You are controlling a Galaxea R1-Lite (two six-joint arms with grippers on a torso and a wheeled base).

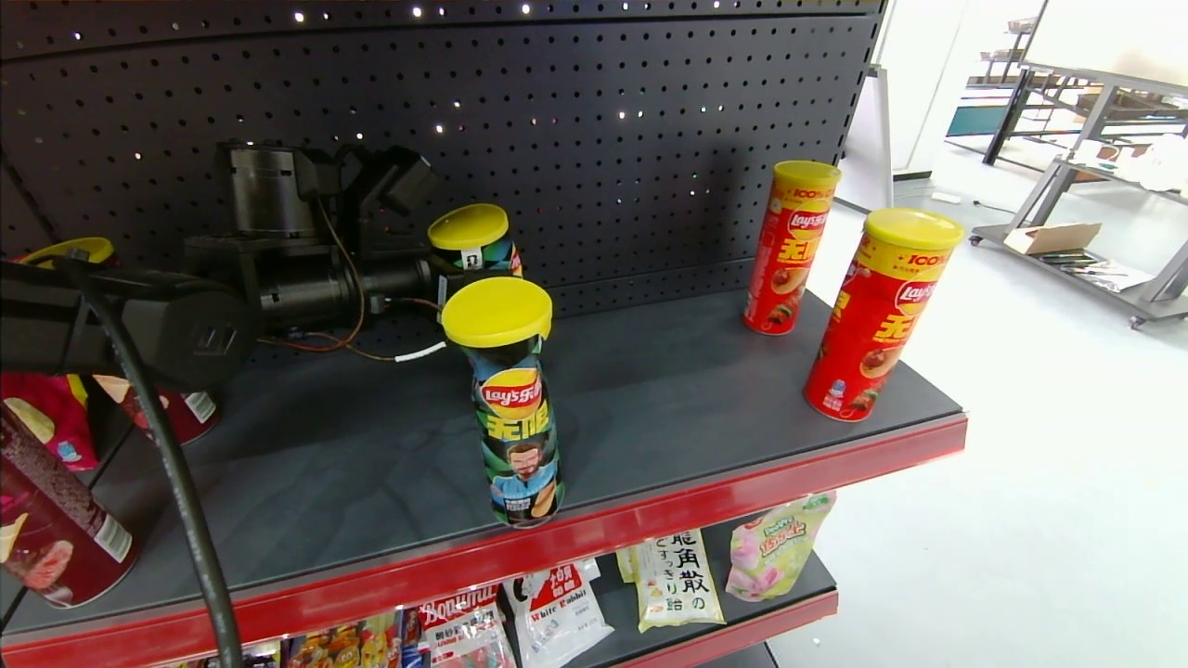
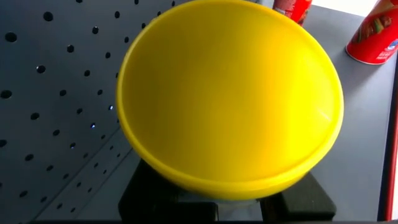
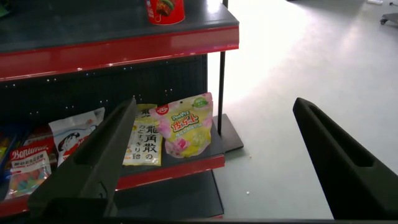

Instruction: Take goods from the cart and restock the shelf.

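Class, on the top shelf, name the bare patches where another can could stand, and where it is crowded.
Widest: shelf between the front green can and the two red cans. Also the front strip between the green can and the left-end cans. Crowded: back left, where the left gripper is right by the back can by the pegboard.

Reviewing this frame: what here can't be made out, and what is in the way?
- Rear can: in the head view the left arm and the front can hide its body and base; in the left wrist view its yellow lid covers them. Whether it stands on the shelf is unclear.
- Dark red can: cut off by the head view's left edge.
- Red can: cut off by the right wrist view's top edge.
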